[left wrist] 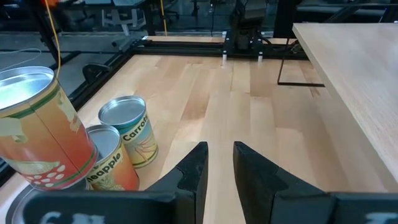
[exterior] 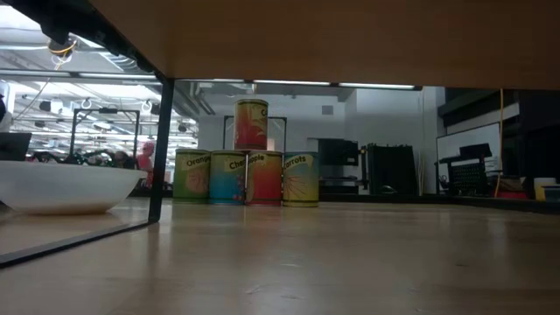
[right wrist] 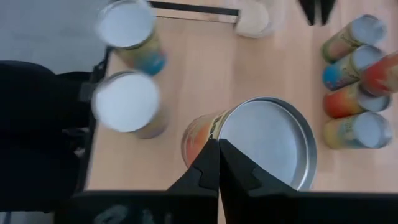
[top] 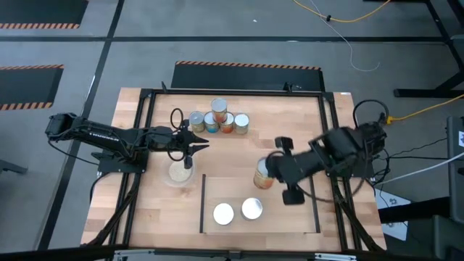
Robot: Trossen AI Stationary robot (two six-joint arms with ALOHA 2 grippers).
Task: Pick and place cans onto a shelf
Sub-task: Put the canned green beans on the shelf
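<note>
With the right gripper [top: 279, 176] clenched shut on the rim of an orange can [top: 264, 174], held up over the shelf [top: 304, 217], nearer its far edge than two placed cans [top: 237, 212].

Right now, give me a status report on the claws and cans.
Right claw shut on an orange can's rim. Left claw empty over the dish. Two cans on the shelf. Five stacked behind.
</note>
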